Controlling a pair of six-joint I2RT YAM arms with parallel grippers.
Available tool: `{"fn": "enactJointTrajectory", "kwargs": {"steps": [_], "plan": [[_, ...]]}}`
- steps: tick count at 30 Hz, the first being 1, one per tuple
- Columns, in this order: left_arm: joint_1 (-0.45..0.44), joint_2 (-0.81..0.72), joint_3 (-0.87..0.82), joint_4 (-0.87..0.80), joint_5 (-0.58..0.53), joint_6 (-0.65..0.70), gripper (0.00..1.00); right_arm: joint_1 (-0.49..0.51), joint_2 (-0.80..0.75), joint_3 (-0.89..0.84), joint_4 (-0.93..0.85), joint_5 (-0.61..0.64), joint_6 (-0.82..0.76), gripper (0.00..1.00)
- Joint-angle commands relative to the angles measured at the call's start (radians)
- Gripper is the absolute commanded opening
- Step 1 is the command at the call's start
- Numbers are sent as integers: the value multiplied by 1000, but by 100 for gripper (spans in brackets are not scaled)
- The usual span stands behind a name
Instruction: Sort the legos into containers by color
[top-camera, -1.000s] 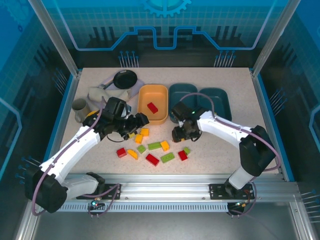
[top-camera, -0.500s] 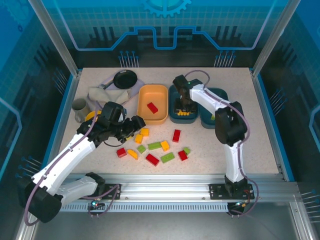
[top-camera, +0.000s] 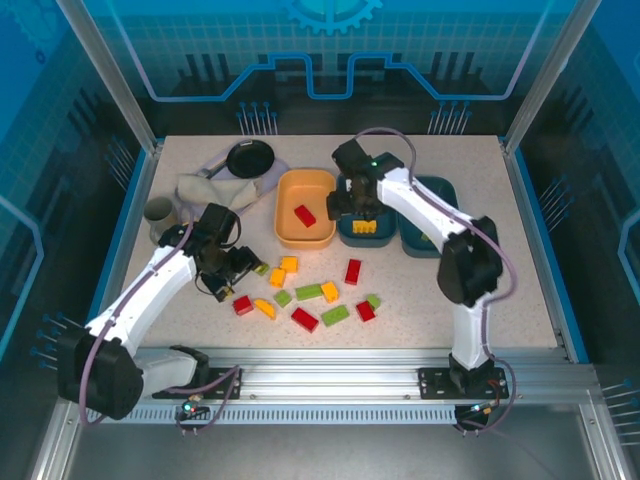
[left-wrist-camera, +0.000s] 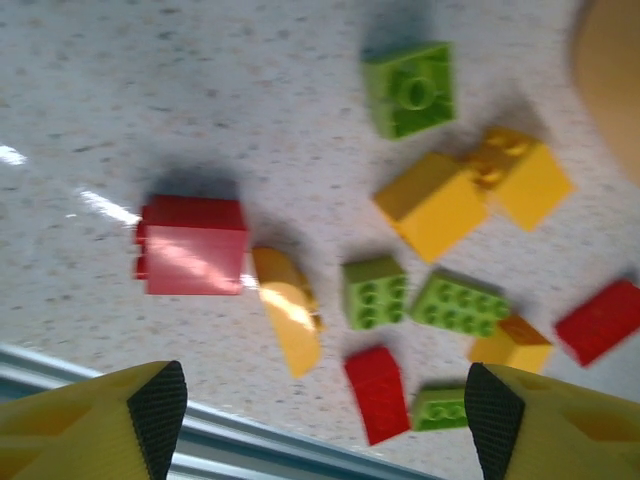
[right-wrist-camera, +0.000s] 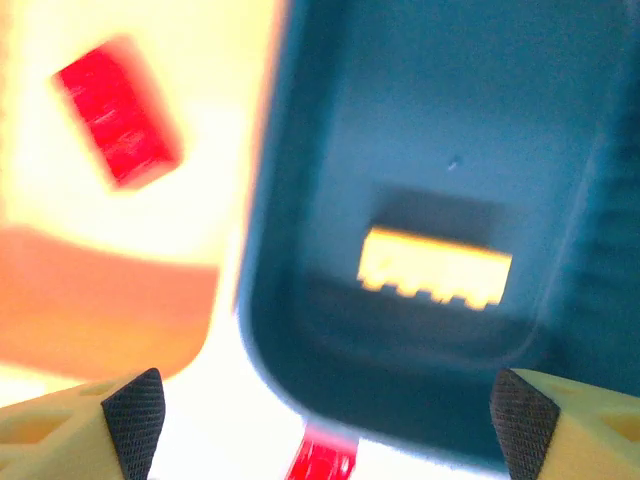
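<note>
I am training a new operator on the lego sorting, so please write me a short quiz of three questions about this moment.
1. True or false: a red brick lies in the orange-yellow tray.
2. Which colour is the brick in the teal tray below the right fingers? A red, B yellow, C green.
3. In one word: are the left fingers, above the loose bricks on the table, open or shut?
Key: 1 true. 2 B, the yellow brick. 3 open, with nothing between them.
</note>
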Motion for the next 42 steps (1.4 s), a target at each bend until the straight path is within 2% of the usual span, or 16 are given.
{"fn": "enactJointTrajectory", "kwargs": {"steps": [1,7,11,23,30,34,39,42], "plan": [[9,-1,-12,-117,-42,42,82,98,-171,-162,102,-76,-68,89],[21,13,-145,76,41,10,87,229,-367,-464,320,-344,-69,91],[33,96,-165,141,37,30,87,291,-407,-541,369,-405,-45,92],[52,192,-243,234,13,90,74,328,-383,-539,377,-391,0,91],[51,213,-273,279,10,100,59,327,-368,-533,377,-390,10,90],[51,185,-274,272,-23,99,44,328,-374,-527,369,-369,16,88],[49,57,-127,146,-89,118,40,314,-451,-509,337,-237,60,87],[44,89,31,114,-73,141,39,264,-533,-542,369,-160,140,87]]}}
